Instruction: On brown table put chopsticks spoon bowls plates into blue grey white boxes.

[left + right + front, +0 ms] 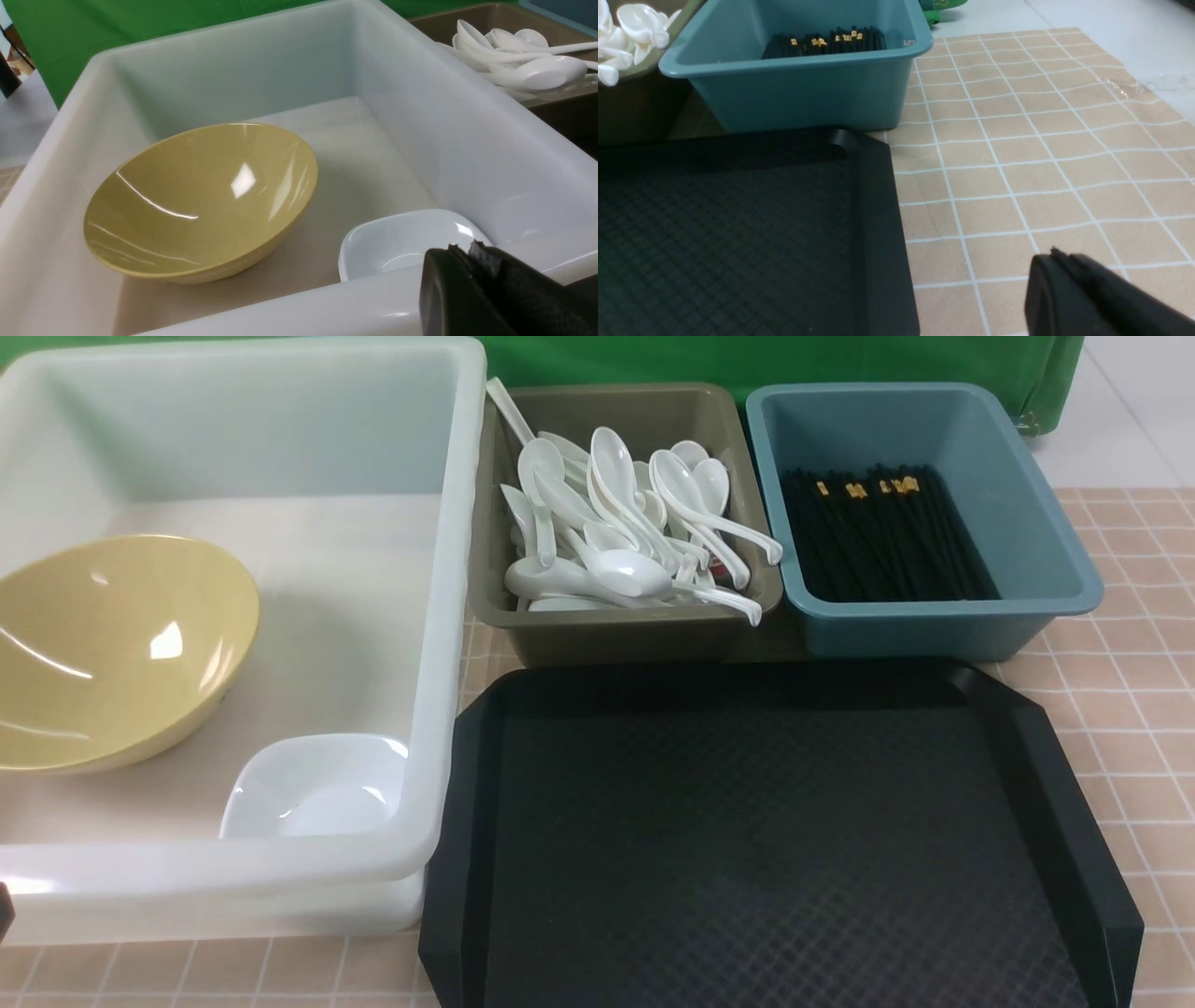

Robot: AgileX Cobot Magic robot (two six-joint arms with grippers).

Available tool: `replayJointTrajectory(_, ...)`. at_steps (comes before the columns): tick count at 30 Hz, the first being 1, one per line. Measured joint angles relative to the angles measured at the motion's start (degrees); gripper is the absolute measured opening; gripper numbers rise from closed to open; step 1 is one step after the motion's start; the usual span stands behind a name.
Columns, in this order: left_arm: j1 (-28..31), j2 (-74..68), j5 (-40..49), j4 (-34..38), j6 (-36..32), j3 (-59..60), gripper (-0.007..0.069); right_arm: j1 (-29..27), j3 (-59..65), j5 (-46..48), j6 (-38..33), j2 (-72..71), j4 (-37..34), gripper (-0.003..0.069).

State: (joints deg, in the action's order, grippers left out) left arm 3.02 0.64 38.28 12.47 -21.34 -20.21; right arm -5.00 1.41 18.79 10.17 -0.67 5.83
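Both tools, left tool (467, 261) and right tool (1057, 261), sit closed and empty; bowl (112, 653) and plate (317, 789) lie in the left white tub (448, 616), so retreat should probably be steady.

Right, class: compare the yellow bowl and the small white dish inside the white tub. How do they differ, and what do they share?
The yellow bowl is round, while the white dish has a rounded-square outline. The bowl is much wider than the dish. The bowl sits tilted, its opening turned partly sideways; the dish appears to lie flatter. Both are glossy, empty, and rest on the floor of the white tub.
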Motion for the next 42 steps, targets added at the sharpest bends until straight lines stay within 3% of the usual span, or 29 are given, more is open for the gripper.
replayJointTrajectory(9, 0.0, 0.0, -3.3, 1.09, 0.18, 2.2, 0.0001, 0.0, 0.0, 0.0, -0.05, 0.0, 0.0, 0.0046)
replayJointTrajectory(12, 0.0, 0.07, -10.13, 1.09, 1.65, 5.96, 0.0001, 0.0, 0.0, 0.0, -0.05, 0.0, 0.0, 0.0048)
replayJointTrajectory(14, 0.0, 0.18, -21.54, -0.05, 5.54, 12.8, 0.0001, 0.0, 0.0, 0.0, -0.05, 0.0, 0.05, 0.0048)
replayJointTrajectory(18, 0.0, 0.18, -31.42, -7.43, 13.01, 20.8, 0.0001, 0.0, 0.0, 0.0, -0.05, 0.0, 0.05, 0.0048)
replayJointTrajectory(22, -0.58, 0.18, -28.4, -11.42, 18.96, 21.67, 0.0001, 0.0, 0.0, 0.0, -0.05, 0.0, 0.05, 0.0048)
replayJointTrajectory(27, -3.25, 0.18, -20.89, -9.81, 16.6, 21.67, 0.0001, 0.0, 0.0, 0.0, -0.05, 0.0, 0.05, 0.0048)
replayJointTrajectory(42, -3.48, 0.18, -20.74, -9.46, 14.73, 21.67, 0.0001, 0.0, 0.0, 0.0, -0.05, 0.0, 0.05, 0.0048)
